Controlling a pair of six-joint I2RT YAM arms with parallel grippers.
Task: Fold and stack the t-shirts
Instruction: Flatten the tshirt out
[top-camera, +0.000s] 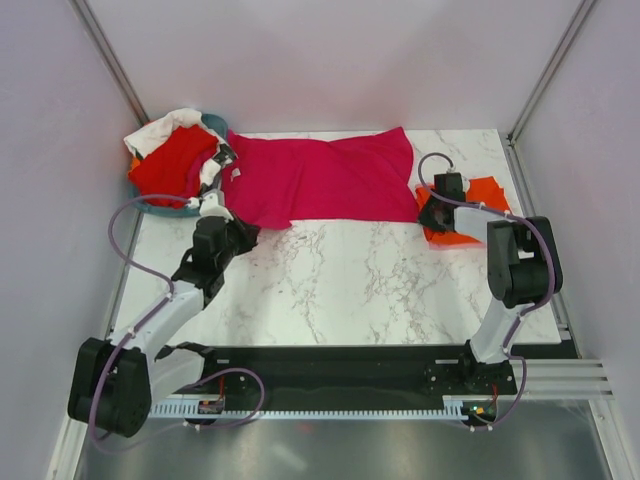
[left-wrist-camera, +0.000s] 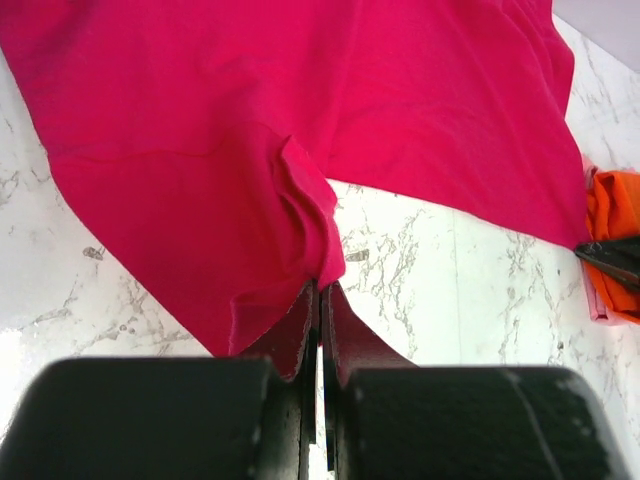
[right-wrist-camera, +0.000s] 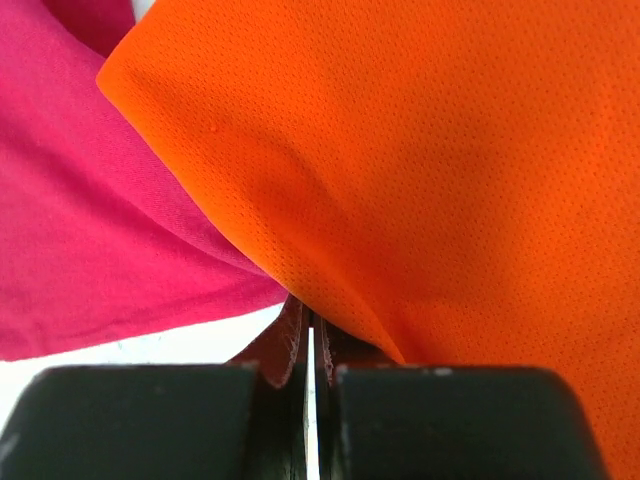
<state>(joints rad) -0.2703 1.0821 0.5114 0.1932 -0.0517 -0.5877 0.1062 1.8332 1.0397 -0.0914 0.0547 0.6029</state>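
Note:
A magenta t-shirt (top-camera: 320, 175) lies spread flat across the back of the marble table (top-camera: 350, 280). My left gripper (top-camera: 240, 232) is at its near left corner. In the left wrist view that gripper (left-wrist-camera: 320, 290) is shut, with the magenta fabric (left-wrist-camera: 300, 110) puckered into its tips. My right gripper (top-camera: 430, 215) is at the near right corner, beside a bright orange t-shirt (top-camera: 485, 190). In the right wrist view it (right-wrist-camera: 310, 320) is shut. The magenta hem (right-wrist-camera: 90, 200) runs into its tips and the orange cloth (right-wrist-camera: 420, 180) drapes over them.
A teal basket (top-camera: 150, 208) at the back left holds a red t-shirt (top-camera: 175, 165) and a white one (top-camera: 165, 125). White walls close in the table on three sides. The orange shirt (left-wrist-camera: 615, 215) sits at the table's right edge.

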